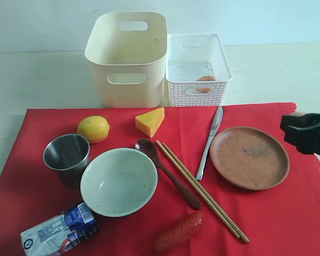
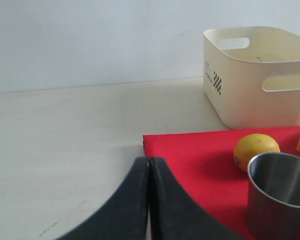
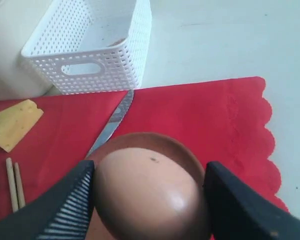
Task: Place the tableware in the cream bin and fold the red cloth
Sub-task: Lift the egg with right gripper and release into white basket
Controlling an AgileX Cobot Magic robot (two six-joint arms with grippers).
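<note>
Right end effector (image 3: 150, 172) clamped on egg (image 3: 150, 200) above plate (image 1: 249, 157) | left end effector (image 2: 149, 170) closed, empty, near cup (image 2: 280, 195) | plate, cup on red cloth (image 1: 288, 213), cream bin (image 1: 126, 58) behind | likely best: light squeeze, lower egg into white basket (image 1: 197, 69), no dropping

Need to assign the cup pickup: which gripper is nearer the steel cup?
Left. The left gripper is at the red cloth's edge close to the steel cup; the right gripper, holding an egg, is by the plate, across the cloth.
</note>
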